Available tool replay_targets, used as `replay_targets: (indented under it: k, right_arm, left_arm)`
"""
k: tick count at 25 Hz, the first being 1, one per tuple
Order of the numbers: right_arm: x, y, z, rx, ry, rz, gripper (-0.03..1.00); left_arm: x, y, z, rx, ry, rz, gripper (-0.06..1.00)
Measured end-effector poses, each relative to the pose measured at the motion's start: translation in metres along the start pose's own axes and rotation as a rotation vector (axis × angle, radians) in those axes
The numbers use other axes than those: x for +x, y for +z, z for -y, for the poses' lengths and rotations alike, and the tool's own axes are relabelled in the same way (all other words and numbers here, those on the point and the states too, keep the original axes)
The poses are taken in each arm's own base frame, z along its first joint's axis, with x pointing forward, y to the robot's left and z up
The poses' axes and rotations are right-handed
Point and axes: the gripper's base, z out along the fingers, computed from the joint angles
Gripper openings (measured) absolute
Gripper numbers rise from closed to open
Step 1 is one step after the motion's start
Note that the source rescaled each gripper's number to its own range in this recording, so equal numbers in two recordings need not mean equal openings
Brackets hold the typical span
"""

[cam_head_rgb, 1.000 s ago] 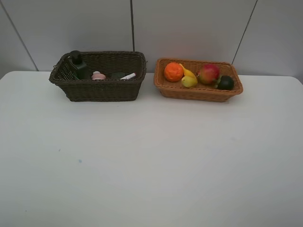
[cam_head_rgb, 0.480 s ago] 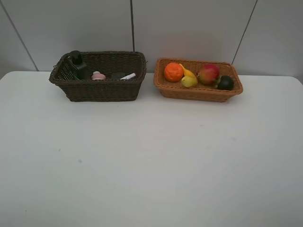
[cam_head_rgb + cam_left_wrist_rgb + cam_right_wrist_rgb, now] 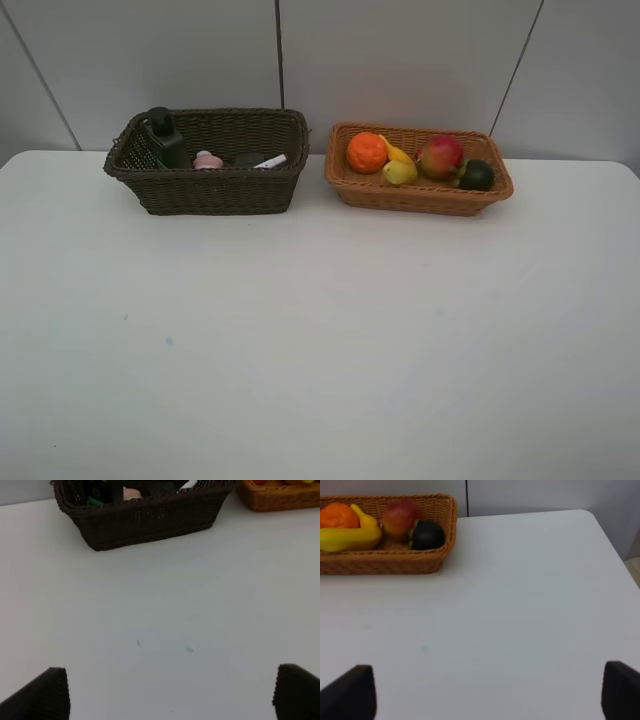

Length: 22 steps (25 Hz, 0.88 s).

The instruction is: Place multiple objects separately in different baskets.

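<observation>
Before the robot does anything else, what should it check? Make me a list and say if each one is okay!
1. Fruit in the light basket: orange, banana, pomegranate and mangosteen all inside. Ok.
2. Non-fruit things in the dark basket: black bottle, pink bottle and marker inside. Ok.
3. Eraser in the dark basket: a dark shape shows beside the marker, too unclear. Cannot tell.
4. Nothing left on the table: no objects seen outside the baskets. Ok.
5. Left gripper open and holding nothing. Ok.
6. Right gripper open and holding nothing. Ok.
</observation>
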Motion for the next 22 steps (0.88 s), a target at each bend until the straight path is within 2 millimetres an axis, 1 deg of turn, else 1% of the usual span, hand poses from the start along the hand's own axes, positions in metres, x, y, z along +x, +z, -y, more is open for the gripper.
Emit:
replay_targets:
  k: [22]
  right_arm:
    - [0.0, 0.0, 0.0, 0.0, 0.0, 0.0, 1.0]
  left_arm:
    - [0.0, 0.0, 0.0, 0.0, 0.0, 0.0, 1.0]
